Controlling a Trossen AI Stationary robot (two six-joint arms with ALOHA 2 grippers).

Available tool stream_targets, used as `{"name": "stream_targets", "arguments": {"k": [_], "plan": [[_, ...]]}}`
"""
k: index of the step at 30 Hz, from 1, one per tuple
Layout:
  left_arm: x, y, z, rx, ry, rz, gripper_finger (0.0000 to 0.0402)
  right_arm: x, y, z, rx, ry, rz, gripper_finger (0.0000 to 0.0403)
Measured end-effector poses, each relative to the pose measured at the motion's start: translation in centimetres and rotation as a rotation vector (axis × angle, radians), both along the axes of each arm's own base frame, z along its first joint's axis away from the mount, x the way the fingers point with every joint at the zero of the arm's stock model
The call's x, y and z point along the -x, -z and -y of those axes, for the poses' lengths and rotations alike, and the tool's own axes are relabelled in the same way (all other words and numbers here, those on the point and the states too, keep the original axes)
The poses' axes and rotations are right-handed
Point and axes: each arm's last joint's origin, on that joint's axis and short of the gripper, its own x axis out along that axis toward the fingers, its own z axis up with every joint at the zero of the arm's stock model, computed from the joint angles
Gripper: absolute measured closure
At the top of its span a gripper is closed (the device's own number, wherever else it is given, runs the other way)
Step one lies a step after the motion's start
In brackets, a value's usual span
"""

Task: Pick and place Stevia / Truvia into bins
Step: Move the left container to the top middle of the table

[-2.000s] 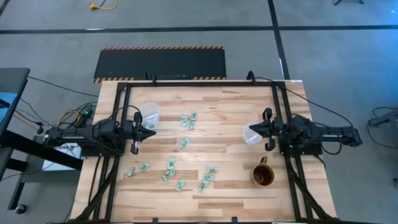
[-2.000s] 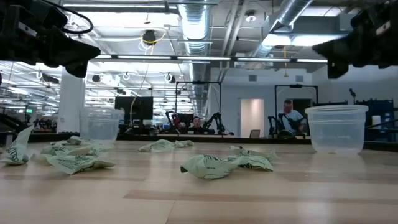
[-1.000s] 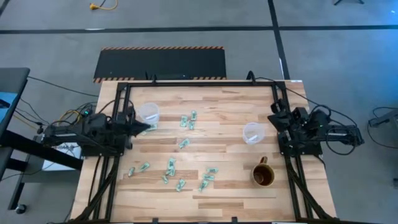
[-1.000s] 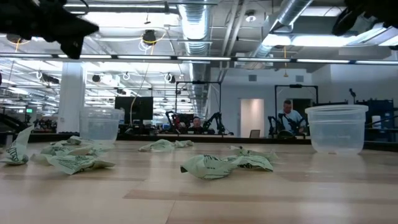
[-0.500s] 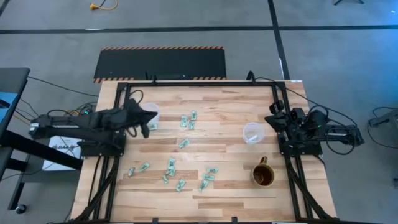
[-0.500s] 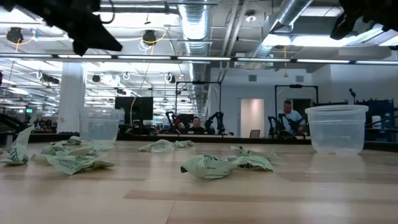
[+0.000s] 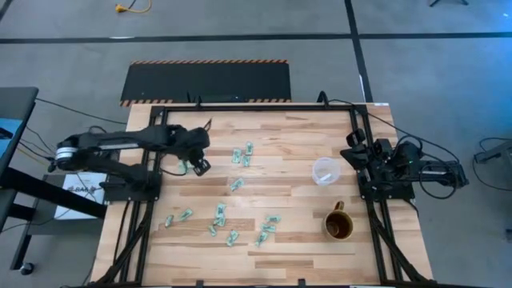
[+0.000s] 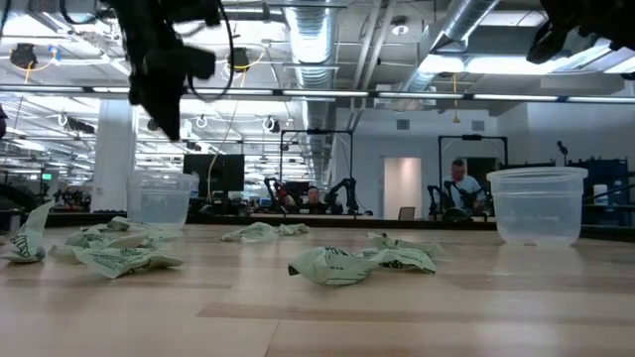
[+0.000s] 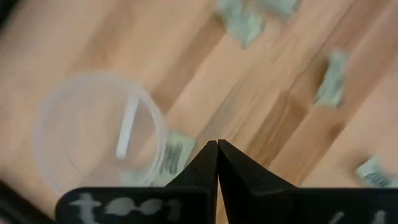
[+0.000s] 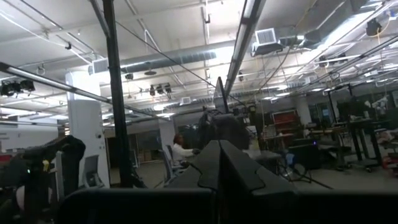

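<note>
Left gripper [image 7: 200, 166] above worktop [image 7: 280, 128] near left edge, fingers [image 9: 205, 165] pressed together, holding nothing. Clear cup [image 9: 99, 137] directly below it, one sachet [image 9: 171, 155] touching cup's base. Green-white sachets [image 7: 220, 214] scattered from worktop centre toward near edge. Second clear cup [image 7: 325, 170] right of centre. Brown mug [image 7: 338, 226] by near right corner. Right gripper [image 7: 349, 154] raised at right edge, fingers pressed together, empty.
</note>
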Motion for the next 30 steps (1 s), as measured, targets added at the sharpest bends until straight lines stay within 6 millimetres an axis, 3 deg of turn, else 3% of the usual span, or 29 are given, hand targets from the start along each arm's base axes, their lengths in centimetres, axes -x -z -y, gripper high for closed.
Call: {"name": "stream_targets", "arguments": {"k": [10,18,23,30], "plan": [[-1.5,5.0,-3.4,0.087,-0.089,-0.279,0.0401,0.0,0.0,0.0,0.001,-0.002,0.000,0.0403],[-1.8,6.5,-5.3,-0.002,-0.077,-0.353,0.0401,0.0,0.0,0.0,0.001,-0.003,0.000,0.0403],[-2.4,5.5,-4.6,-0.003,-0.035,-0.294,0.0401,0.0,0.0,0.0,0.001,-0.003,0.000,0.0403],[-1.4,0.3,-3.9,-0.185,-0.064,-0.243,0.0401,0.0,0.0,0.0,0.002,-0.003,0.000,0.0403]]}}
